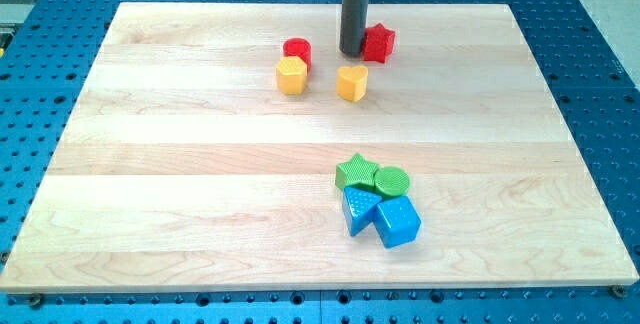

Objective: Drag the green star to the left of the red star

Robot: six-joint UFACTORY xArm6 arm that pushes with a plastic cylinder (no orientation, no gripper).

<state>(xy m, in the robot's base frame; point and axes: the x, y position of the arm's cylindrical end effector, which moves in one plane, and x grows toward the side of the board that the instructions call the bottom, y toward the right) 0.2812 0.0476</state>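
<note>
Tabletop [200,164]: a pale wooden board is lying on a blue perforated bench, with the blocks sitting in two groups, one near the view's top and one toward the view's bottom.

Red cylinder [297,51]: it is sitting at the left of the upper group, touching or nearly touching the yellow hexagonal block [291,76] just below it.

Yellow heart-shaped block [352,82]: it is resting just below my tip, in the lane that the green star would likely be travelling up.

My tip [351,52]: the dark rod is standing just to the left of the red star, close to touching it, and well apart from the green star. There are no fingers here, so nothing is being clenched or released; the tip is pressing on no block that I can be sure of.

Red star [378,43]: it is sitting at the right of the upper group. Risk: with my tip this near, a careless departure could be nudging it and shifting the target spot.

Green star [357,174]: the task's block is lying in the lower group, touching the green cylinder [392,181] on its right and the blue triangular block [358,209] below. Risk: a push from below could be dragging those neighbours along, or the star could be pivoting off the tip.

Blue cube [399,223]: it is sitting at the lower right of that cluster, likely out of the way.
</note>
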